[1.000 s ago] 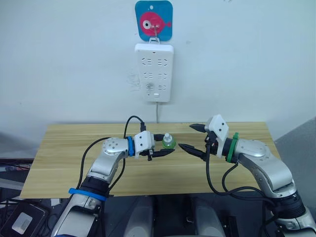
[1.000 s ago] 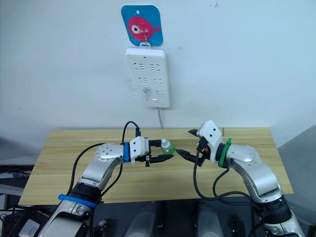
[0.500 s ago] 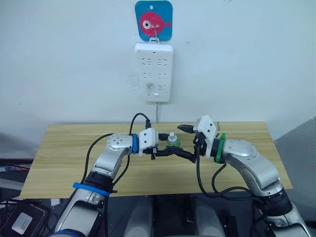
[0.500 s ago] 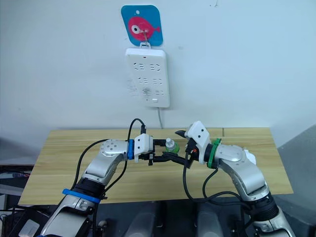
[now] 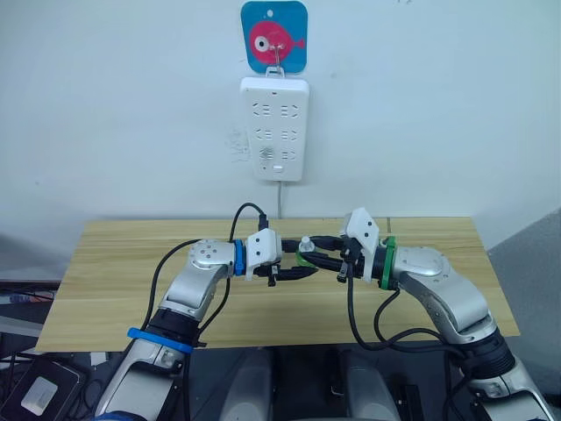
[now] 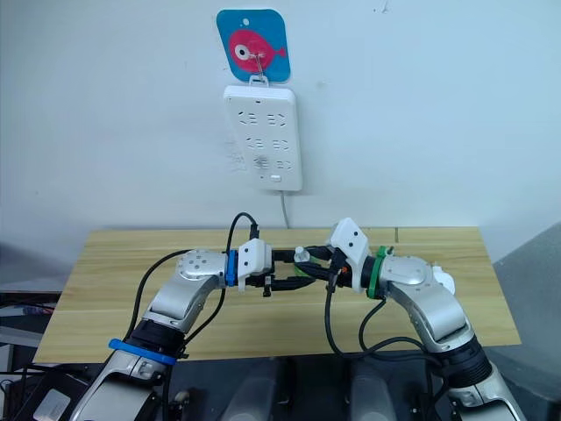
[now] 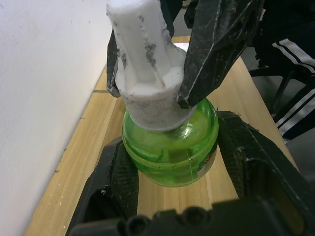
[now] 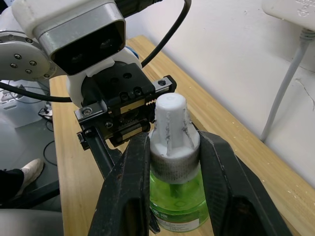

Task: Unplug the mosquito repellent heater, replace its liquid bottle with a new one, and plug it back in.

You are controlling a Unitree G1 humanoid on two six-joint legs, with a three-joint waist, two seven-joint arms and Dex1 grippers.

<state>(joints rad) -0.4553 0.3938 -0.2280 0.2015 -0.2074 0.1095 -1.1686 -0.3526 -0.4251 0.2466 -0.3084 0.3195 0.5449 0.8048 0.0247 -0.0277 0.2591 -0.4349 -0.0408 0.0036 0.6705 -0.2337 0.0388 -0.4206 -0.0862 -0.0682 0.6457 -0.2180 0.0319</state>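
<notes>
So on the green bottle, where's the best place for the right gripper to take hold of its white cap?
On the ribbed collar of the white cap, just above the green bottle, coming in from the side opposite the left gripper. The left gripper clamps the round body, leaving only the upright cap free. The right gripper already straddles that collar.

A plain test room or lab: a light wooden slatted table [image 5: 114, 263] against a bare white wall [image 5: 114, 105], a white multi-socket power strip [image 5: 274, 127] hung beneath a blue fish-picture hook plate [image 5: 273, 35].
</notes>
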